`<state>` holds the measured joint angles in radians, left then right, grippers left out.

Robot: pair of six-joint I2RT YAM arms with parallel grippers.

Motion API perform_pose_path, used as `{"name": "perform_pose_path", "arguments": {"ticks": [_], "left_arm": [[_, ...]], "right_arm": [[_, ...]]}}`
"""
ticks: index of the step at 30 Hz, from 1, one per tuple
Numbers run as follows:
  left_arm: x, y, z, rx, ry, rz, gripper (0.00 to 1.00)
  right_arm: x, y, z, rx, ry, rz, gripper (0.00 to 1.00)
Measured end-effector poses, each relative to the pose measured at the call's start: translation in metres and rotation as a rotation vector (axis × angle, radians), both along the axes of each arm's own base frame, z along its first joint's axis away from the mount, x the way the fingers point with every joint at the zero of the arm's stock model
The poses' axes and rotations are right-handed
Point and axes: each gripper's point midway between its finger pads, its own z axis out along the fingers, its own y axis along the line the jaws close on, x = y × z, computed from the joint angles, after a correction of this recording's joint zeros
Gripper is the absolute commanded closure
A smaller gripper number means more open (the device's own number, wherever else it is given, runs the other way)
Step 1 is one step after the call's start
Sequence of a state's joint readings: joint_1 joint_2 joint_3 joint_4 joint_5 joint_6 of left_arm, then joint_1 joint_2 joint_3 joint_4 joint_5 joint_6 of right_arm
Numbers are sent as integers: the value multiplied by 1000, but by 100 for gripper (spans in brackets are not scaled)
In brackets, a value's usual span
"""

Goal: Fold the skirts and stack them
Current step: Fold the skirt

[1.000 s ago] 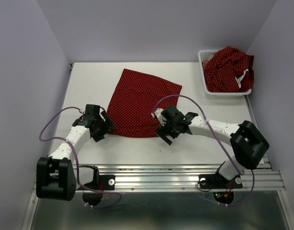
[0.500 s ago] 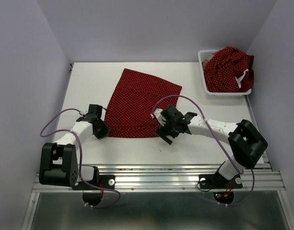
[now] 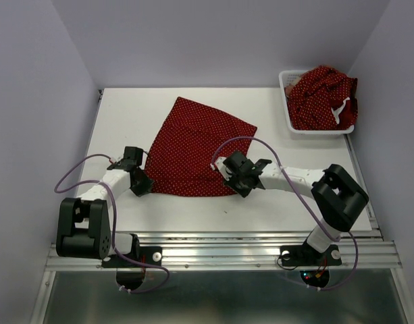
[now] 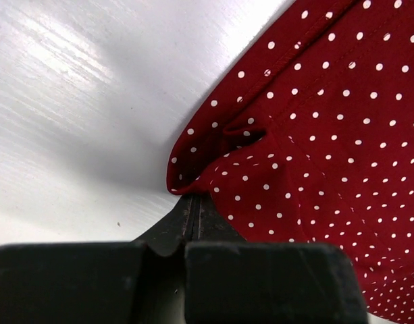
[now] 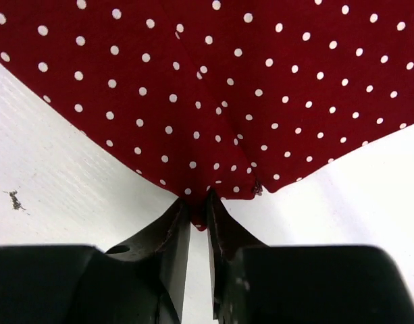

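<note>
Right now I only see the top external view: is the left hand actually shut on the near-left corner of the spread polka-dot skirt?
Observer: Yes. The left wrist view shows the left hand shut, with the corner of the polka-dot skirt pinched between its fingers.
Reviewer: And the other side?
Observer: The right wrist view shows the right hand nipping the hem's point, fingers nearly touching.
Reviewer: Is the cloth flat near the left grip?
Observer: Not quite; it puckers slightly just beyond the pinched corner.

Dark red skirt (image 3: 193, 152) with white dots, white basket (image 3: 321, 131)
</note>
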<state>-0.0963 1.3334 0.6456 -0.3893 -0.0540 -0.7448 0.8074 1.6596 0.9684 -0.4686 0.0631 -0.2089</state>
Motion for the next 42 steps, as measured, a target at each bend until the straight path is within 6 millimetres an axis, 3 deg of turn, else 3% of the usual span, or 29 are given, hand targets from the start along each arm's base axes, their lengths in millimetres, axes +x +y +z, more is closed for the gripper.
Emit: {"name": "perform_pose_path", "arguments": {"ticks": [6, 10, 13, 17, 20, 26, 29, 35, 38, 42], "left_arm": [[-8, 2, 12, 8, -1, 0, 100], [-3, 1, 39, 1, -58, -6, 100], [11, -1, 66, -9, -139, -14, 100], [38, -5, 122, -26, -318, -31, 100], [58, -7, 153, -34, -426, -41, 100], [118, -23, 187, -79, -557, -88, 100], [160, -29, 202, -87, -609, -111, 100], [235, -43, 222, -104, -694, -165, 100], [270, -53, 228, -119, -717, -197, 100], [307, -63, 209, -133, -702, -226, 100]], "right_arm": [[-6, -4, 5, 1, 18, -14, 94], [-9, -5, 24, 32, -2, -20, 99], [-6, -2, 47, 89, -52, -32, 99], [4, -1, 70, 132, -111, -86, 100], [14, -2, 78, 150, -129, -132, 99], [56, -22, 101, 213, -181, -304, 99], [81, -26, 115, 253, -212, -368, 99], [122, -37, 115, 291, -209, -487, 99], [143, -44, 109, 308, -202, -541, 99], [165, -46, 103, 323, -182, -569, 99]]}}
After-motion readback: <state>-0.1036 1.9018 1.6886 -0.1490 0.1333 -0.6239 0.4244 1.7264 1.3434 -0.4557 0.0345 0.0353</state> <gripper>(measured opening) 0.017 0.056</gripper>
